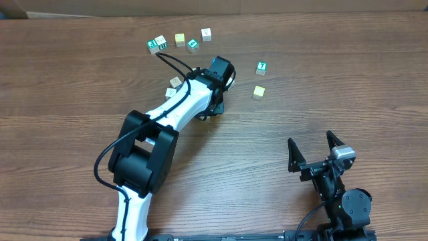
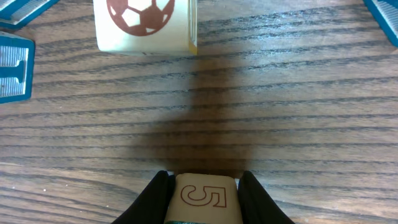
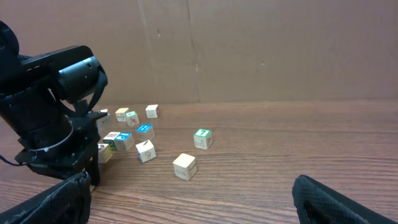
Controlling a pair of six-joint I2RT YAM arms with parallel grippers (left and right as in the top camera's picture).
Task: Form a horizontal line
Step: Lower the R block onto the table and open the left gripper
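Observation:
My left gripper (image 2: 204,205) is shut on a pale block with a red 5 (image 2: 204,198), held low over the wood. Ahead of it in the left wrist view stands a cream block with a red soccer ball (image 2: 144,25). Teal blocks (image 2: 13,65) lie at that view's left edge and top corners. In the overhead view the left gripper (image 1: 215,105) points down near mid-table and hides its block. Loose blocks lie beyond it: teal (image 1: 157,45), yellow (image 1: 180,39), teal (image 1: 192,45), white (image 1: 206,33). My right gripper (image 1: 313,150) is open and empty at the front right.
A teal block (image 1: 261,67) and a yellow block (image 1: 259,92) sit right of the left gripper. Two pale blocks (image 1: 173,87) lie beside the left forearm. A cardboard wall (image 3: 261,50) stands behind the table.

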